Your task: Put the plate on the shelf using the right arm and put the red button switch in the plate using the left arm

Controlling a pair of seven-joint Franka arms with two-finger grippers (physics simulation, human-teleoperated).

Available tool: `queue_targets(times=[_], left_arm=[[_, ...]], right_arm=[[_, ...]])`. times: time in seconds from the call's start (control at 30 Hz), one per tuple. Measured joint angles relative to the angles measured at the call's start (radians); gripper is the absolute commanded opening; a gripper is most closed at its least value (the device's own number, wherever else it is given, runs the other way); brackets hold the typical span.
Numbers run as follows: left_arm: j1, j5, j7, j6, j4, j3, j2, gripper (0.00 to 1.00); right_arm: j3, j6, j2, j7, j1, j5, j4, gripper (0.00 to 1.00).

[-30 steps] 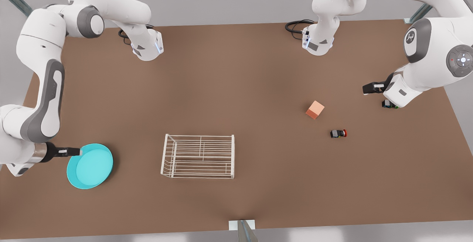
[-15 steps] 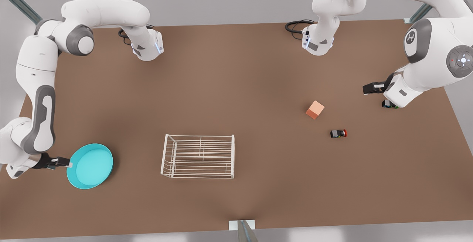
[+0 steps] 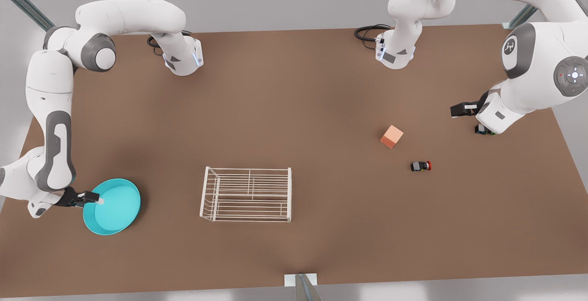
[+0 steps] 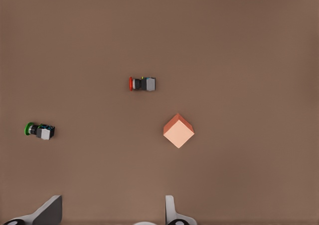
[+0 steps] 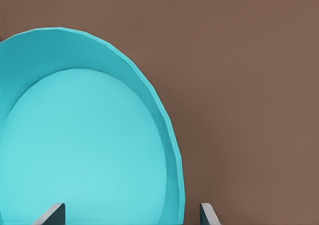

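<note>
The turquoise plate [image 3: 117, 207] [image 5: 84, 145] lies flat on the table at the front view's left. My right gripper [image 3: 94, 198] [image 5: 129, 216] is open at the plate's near rim, and the rim runs between its two fingertips [image 5: 54, 212]. The white wire shelf [image 3: 248, 194] stands mid-table, to the right of the plate. The red button switch [image 3: 421, 166] [image 4: 142, 83] lies on its side at the front view's right. My left gripper [image 3: 465, 109] [image 4: 110, 214] hangs open high above the table, well away from the switch, and the arm waits.
An orange-pink cube [image 3: 391, 136] [image 4: 178, 130] sits close to the red switch. A green-capped switch [image 3: 483, 130] [image 4: 40, 130] lies under the left arm's hand. Both arm bases stand at the table's far edge. A small mount [image 3: 301, 282] sits at the front edge.
My right gripper drew back off the plate toward the front view's left, then came in again onto the rim. The right elbow swung toward the table's front edge. The left arm and all objects stayed still.
</note>
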Motion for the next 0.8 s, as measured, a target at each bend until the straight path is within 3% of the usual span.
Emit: queue_targets(times=[0.1, 0.27, 0.47, 0.8], left_arm=[[0.000, 0.001, 0.000, 0.000, 0.000, 0.000, 0.000, 1.00], [-0.001, 0.001, -0.001, -0.001, 0.000, 0.000, 0.000, 1.00], [-0.001, 0.001, -0.002, -0.001, 0.001, 0.000, -0.001, 1.00], [0.000, 0.001, -0.002, -0.002, 0.001, 0.000, -0.001, 1.00]], right_arm=[[0.002, -0.004, 0.001, -0.017, 0.003, 0.001, -0.001, 0.71], [0.002, -0.007, 0.007, -0.039, 0.004, 0.002, -0.001, 0.69], [0.001, -0.010, 0.004, -0.062, 0.005, -0.006, -0.001, 0.23], [0.003, -0.123, -0.085, -0.103, 0.040, -0.014, 0.017, 0.21]])
